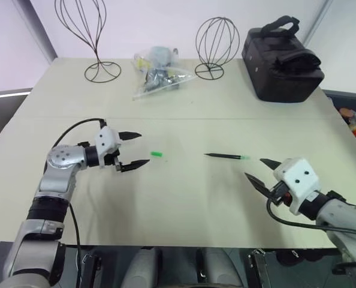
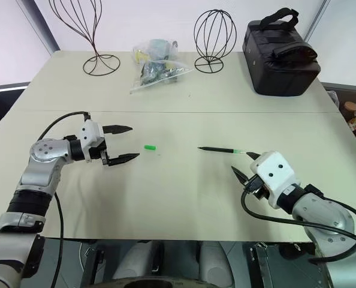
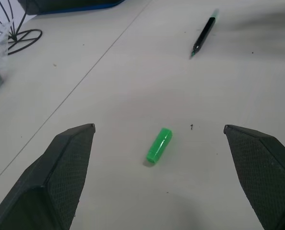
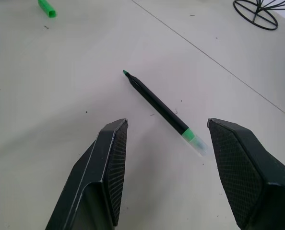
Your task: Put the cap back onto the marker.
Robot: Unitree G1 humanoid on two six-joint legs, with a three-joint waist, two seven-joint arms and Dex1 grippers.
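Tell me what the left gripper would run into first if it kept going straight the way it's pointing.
Most likely the cap. It lies on the table just ahead of the left gripper, between its open fingers' line, with nothing between. The gripper seems slightly above the tabletop, so it might pass over it.

A lab-like test room: bare table, wire stands.

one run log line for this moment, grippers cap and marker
left gripper: open, empty, short of cap | right gripper: open, empty, near marker | cap and marker apart on table | uncapped
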